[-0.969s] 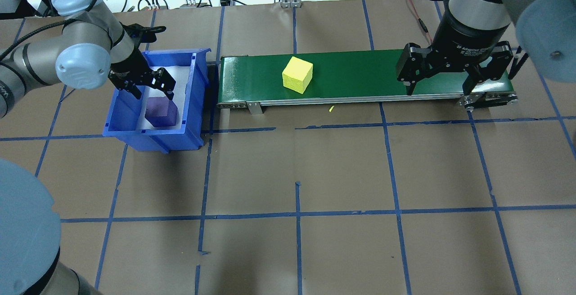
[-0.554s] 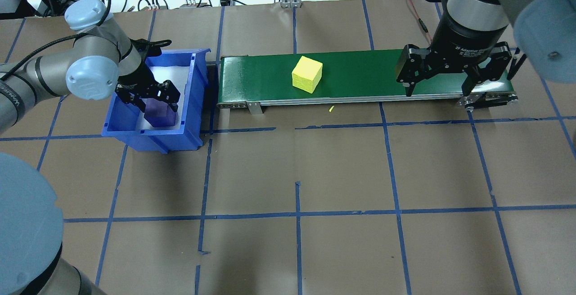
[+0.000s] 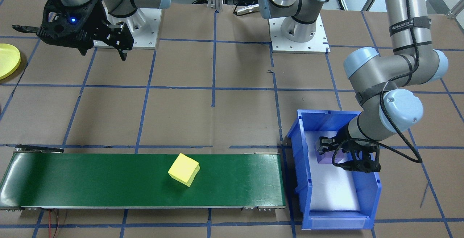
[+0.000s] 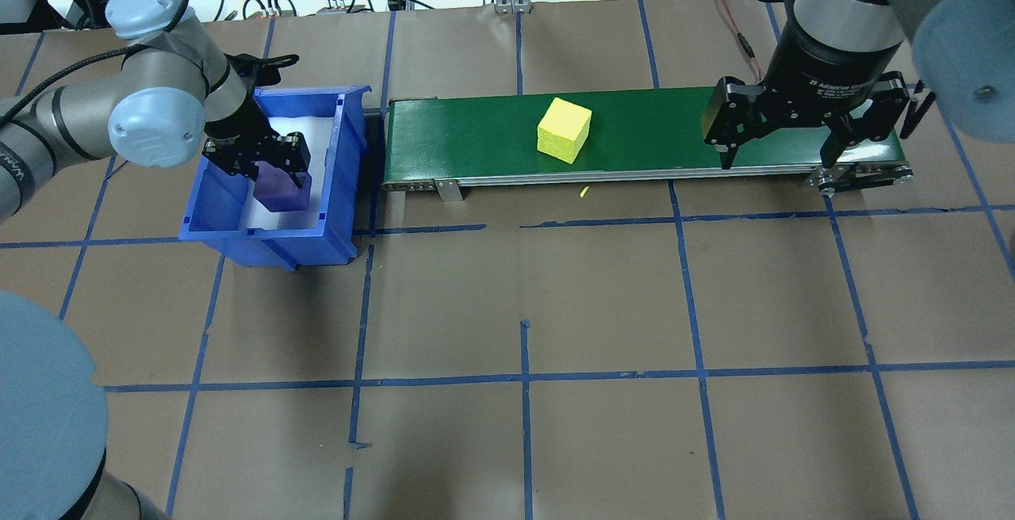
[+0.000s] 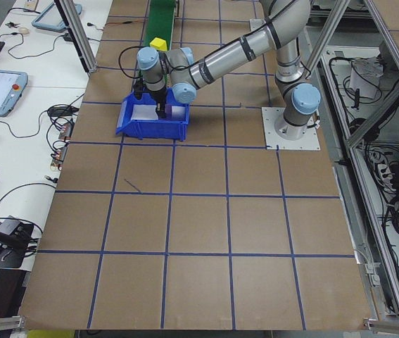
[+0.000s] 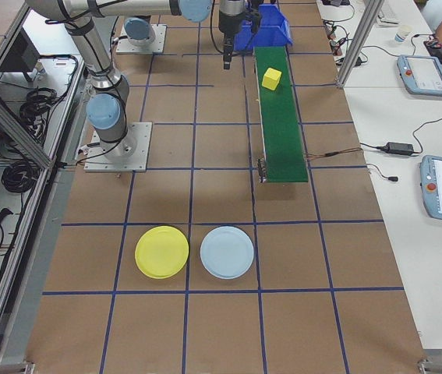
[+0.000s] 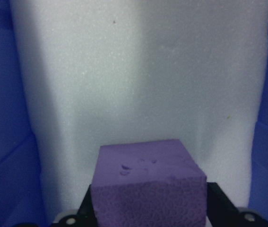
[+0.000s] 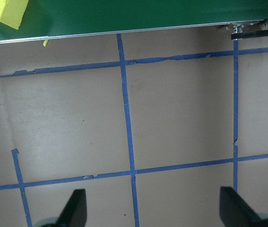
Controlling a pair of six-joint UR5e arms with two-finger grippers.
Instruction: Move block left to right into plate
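A purple block (image 4: 283,193) is held just above white foam in the blue bin (image 4: 346,157) at the table's left. My left gripper (image 4: 270,179) is down in the bin and shut on this block. In the left wrist view the purple block (image 7: 148,182) fills the gap between the fingers (image 7: 215,198). A yellow block (image 4: 564,130) rides on the green conveyor belt (image 4: 658,120), around its middle. My right gripper (image 4: 777,162) hangs open and empty over the bare table beside the belt. The yellow plate (image 6: 162,252) lies on the table to the robot's right, its edge showing as plate (image 3: 7,61).
A light blue plate (image 6: 227,252) lies beside the yellow one. The belt (image 3: 90,180) runs from the bin (image 3: 300,165) toward the right arm. Blue tape lines grid the brown table. Cables and tablets lie on the benches beyond the belt.
The yellow block has travelled right along the belt. My left gripper's fingers have come together on the purple block. The right arm has barely moved.
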